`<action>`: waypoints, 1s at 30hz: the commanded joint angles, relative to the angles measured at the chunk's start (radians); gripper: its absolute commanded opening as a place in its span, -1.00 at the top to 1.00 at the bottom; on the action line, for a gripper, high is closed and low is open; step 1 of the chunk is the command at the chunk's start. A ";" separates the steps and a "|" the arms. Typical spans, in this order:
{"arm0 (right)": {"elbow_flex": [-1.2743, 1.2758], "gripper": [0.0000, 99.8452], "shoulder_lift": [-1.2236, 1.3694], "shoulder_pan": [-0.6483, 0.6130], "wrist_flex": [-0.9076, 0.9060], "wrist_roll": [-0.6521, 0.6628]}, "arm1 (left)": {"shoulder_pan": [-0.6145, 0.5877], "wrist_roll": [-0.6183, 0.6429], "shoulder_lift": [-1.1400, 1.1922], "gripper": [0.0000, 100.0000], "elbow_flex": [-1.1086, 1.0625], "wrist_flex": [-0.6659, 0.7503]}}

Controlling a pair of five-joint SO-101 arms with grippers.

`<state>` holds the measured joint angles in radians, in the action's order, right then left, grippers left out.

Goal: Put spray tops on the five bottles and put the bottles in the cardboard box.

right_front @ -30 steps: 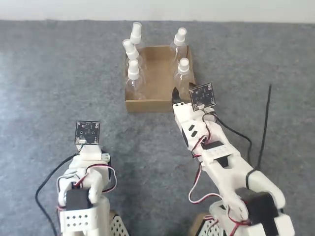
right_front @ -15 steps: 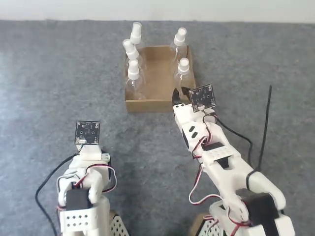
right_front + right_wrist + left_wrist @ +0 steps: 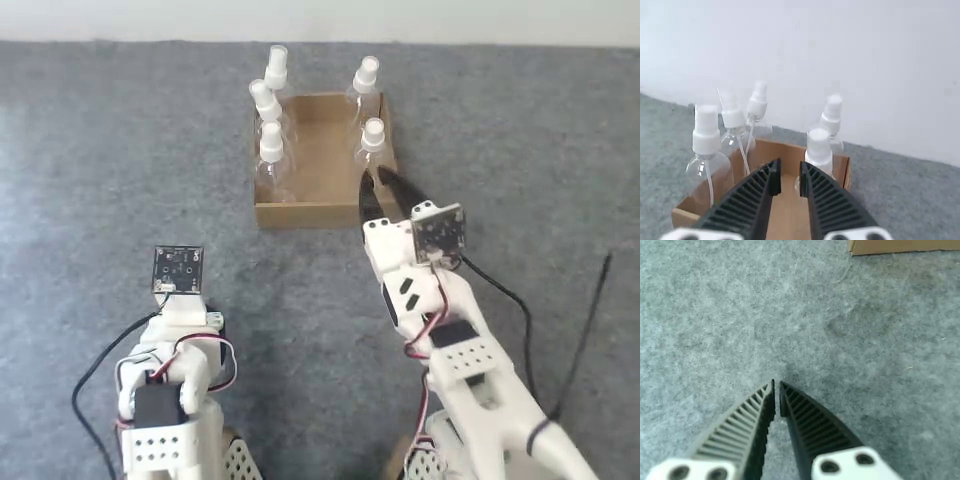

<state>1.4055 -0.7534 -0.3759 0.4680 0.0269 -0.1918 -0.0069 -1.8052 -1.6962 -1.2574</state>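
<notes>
Near side first: at 7 o'clock the left arm sits low, left jaws pressed together on nothing over the grey bench. At 5 o'clock the right arm is extended. The right jaws are slightly parted and empty, just beside the near-right bottle. The cardboard box sits at 12 o'clock. Inside it stand the near-left bottle and the third bottle, each with a white spray top. The far-left bottle and far-right bottle stand at the far corners, whether inside or just behind I can't tell.
</notes>
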 commanded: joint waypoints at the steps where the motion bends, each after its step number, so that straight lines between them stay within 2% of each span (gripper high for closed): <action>1: 0.011 0.94 -0.125 0.004 -0.005 0.012 | -0.003 -0.003 -0.015 0.97 0.012 -0.003; 30: 0.209 0.94 -0.670 0.007 -0.005 0.017 | -0.003 -0.003 -0.015 0.97 0.012 -0.003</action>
<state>1.6280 -1.3779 -0.3759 0.4680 0.0269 -0.1918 -0.0069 -1.8052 -1.6962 -1.2574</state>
